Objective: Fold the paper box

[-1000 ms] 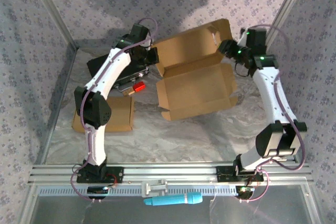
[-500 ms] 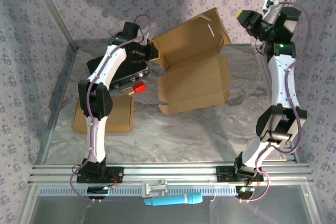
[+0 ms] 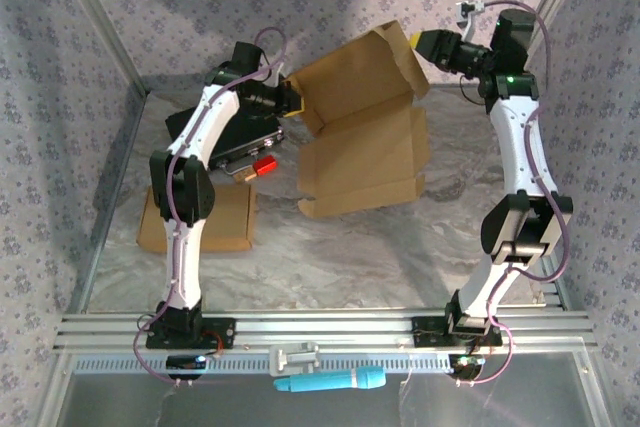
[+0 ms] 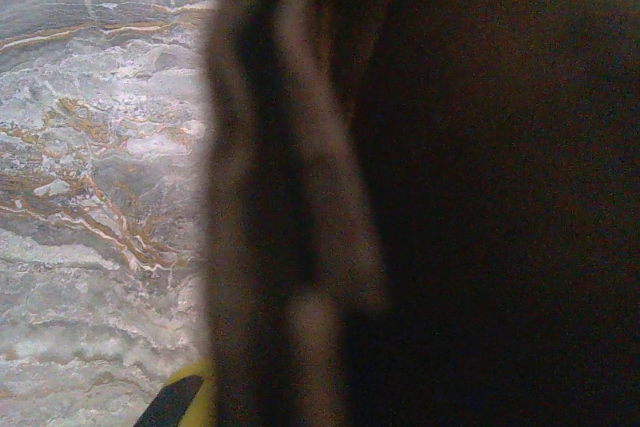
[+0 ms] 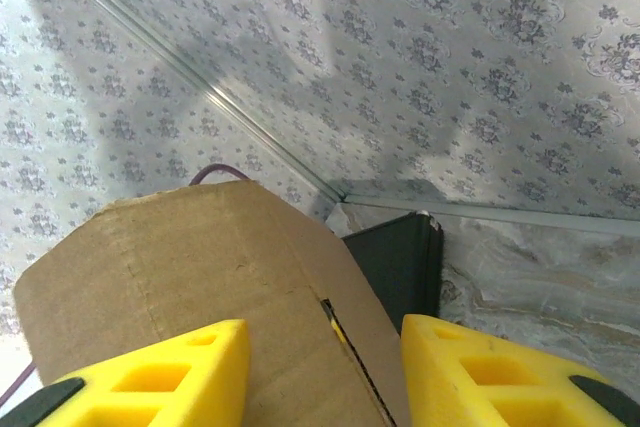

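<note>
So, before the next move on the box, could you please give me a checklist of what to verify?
1. Anchor: left gripper shut on the left edge of the paper box: ok.
2. Position: right gripper open at the right corner of the lid: ok.
3. Alignment: its fingers straddle the cardboard edge: ok.
4. Contact between those fingers and the lid: cannot tell.
5. Closure: the lid stands raised, not down over the base: not ok.
6. Clearance: red object lies left of the box, apart from it: ok.
</note>
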Robot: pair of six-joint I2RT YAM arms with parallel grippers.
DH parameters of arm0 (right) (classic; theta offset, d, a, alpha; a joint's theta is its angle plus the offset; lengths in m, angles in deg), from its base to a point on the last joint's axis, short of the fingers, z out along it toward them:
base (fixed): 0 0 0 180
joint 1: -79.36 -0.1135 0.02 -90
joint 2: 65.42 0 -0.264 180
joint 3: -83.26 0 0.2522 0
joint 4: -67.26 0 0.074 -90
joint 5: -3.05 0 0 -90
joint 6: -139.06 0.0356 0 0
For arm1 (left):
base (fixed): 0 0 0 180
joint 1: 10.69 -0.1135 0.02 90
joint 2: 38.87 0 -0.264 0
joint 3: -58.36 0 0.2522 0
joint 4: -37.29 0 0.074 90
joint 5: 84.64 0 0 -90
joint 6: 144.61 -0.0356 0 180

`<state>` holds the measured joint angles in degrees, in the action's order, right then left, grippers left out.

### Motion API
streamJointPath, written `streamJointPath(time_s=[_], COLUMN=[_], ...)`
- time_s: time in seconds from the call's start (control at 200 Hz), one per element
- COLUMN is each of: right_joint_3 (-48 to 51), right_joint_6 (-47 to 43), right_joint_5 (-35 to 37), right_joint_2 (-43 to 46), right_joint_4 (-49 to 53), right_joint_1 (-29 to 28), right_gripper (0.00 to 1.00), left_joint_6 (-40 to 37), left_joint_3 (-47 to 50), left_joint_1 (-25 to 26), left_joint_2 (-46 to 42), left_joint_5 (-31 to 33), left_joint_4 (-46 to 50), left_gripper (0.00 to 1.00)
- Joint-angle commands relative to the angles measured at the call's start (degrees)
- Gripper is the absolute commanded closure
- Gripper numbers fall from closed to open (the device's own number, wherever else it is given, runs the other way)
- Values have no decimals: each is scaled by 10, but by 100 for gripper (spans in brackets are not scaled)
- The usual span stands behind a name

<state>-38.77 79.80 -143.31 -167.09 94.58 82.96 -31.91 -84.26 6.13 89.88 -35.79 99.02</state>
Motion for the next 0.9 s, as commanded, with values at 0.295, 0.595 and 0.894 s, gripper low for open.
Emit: streamJointPath(time_s=[0.295, 0.595, 0.894], right_joint_3=[17, 41, -12], right_joint_6=[-60, -109, -160], right_joint_5=[33, 62, 103], right_joint_2=[72, 84, 51], right_joint_4=[54, 101, 152], right_joint_1=[-14, -33, -46], right_gripper=[53, 52, 54], left_joint_6=[-5, -1, -1], left_joint_3=[-27, -31, -30], left_joint_1=[-2, -2, 0], left_joint_2=[4, 4, 2], left_joint_5=[-18, -22, -22], left_joint_4=[6, 4, 4], left_gripper=[100, 100, 100])
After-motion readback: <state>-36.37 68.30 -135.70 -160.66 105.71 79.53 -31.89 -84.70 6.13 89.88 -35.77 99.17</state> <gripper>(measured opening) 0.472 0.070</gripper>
